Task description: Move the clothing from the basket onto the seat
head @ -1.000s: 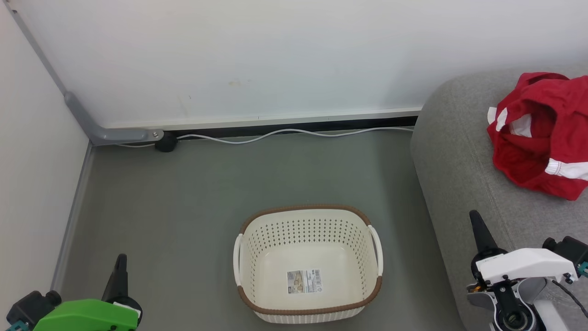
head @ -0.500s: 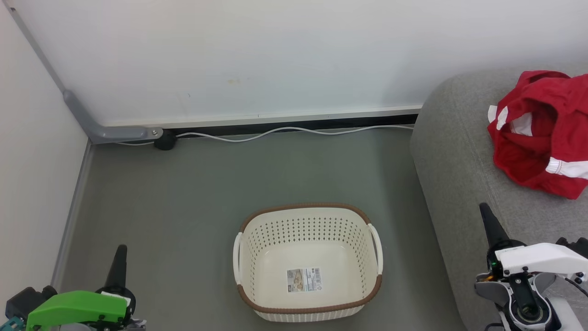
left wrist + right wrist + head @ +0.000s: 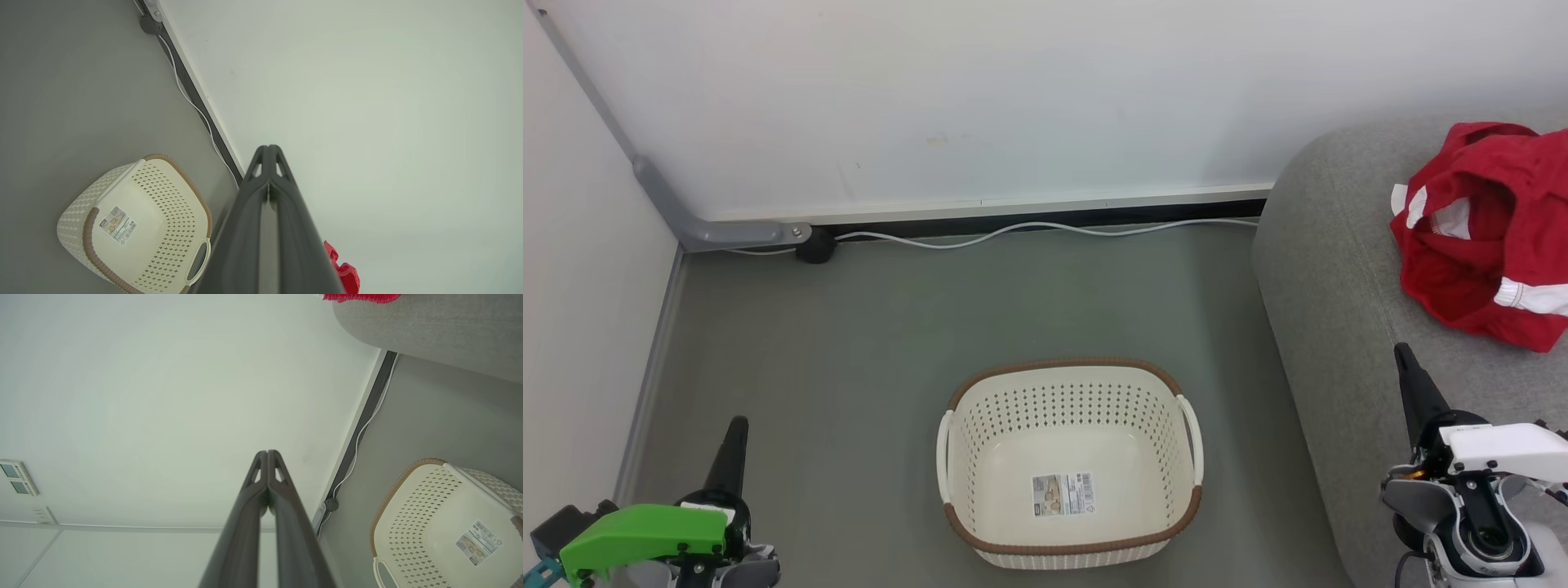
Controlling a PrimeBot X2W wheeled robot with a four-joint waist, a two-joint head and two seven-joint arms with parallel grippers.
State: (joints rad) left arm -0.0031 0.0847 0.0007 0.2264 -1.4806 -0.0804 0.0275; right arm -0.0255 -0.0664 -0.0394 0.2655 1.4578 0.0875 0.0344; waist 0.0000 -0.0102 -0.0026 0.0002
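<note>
Clothing (image 3: 1478, 237): red heap, white cuffs, on the grey seat (image 3: 1339, 269), ahead and right of my right gripper (image 3: 1405, 355), the nearer arm. Heap cut off at the frame edge; long axis unclear. Basket (image 3: 1066, 363) sits on the floor (image 3: 849, 343) between the arms, holding just its barcode label (image 3: 1063, 495), print too small to read. Both grippers clenched on nothing; left gripper (image 3: 738, 426) well apart. I judge the job not yet done.
</note>
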